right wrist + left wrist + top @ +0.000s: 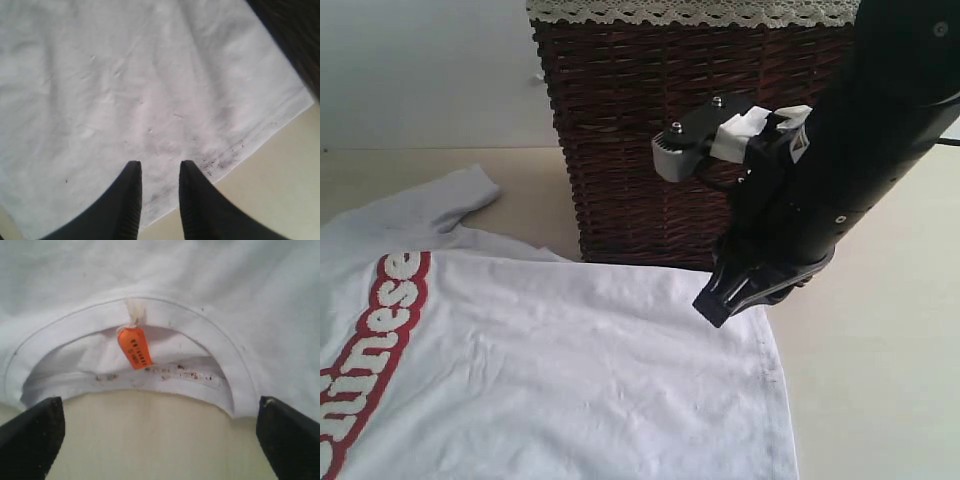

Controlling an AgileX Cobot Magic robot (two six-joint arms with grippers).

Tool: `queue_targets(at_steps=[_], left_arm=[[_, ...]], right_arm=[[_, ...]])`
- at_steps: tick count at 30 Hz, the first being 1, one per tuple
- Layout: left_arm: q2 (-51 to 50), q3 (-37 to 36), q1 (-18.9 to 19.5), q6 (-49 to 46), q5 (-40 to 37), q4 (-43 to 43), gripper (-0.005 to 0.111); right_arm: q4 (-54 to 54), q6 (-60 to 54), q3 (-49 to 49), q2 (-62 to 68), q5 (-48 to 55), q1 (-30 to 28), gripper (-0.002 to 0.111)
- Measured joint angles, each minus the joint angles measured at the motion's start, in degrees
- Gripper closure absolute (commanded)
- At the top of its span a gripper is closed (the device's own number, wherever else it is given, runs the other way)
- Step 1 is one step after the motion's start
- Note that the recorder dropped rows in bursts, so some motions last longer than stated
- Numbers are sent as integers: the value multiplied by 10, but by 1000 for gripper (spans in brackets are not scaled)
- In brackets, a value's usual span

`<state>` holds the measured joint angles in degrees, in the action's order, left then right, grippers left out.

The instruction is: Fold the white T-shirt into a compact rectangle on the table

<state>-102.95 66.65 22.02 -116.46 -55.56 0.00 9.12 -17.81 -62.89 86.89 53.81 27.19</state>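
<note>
White T-shirt [570, 360] flat, unfolded on cream table [880, 400]

Soft even light, faint shadows, white T-shirt [570, 350] washed out, grainy, mildly blurred throughout

you have the t-shirt [570, 370] spread on the tabletop [880, 400], filling the left and front of the exterior view, with one sleeve [460, 195] lying left of the basket [640, 130], which stands right behind the shirt's far edge. your right tool [715, 305] hangs in front of the basket, over the shirt's right corner, with bare tabletop to its right. your left tool [160, 407] sits over bare tabletop just beside the collar [150, 315], where the tag [134, 346] lies inside the neck opening.
</note>
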Motion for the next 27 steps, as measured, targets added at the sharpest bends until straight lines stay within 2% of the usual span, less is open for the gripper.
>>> queue_targets(at_steps=[11,20,27], left_arm=[[-97,0,13,-29,38,0,1],[-119,0,18,-17,127,0,1],[-119,0,23,-11,128,0,1]], right_arm=[[-2,0,0,0,13,0,80],[-2,0,0,0,15,0,80],[-2,0,0,0,15,0,80]])
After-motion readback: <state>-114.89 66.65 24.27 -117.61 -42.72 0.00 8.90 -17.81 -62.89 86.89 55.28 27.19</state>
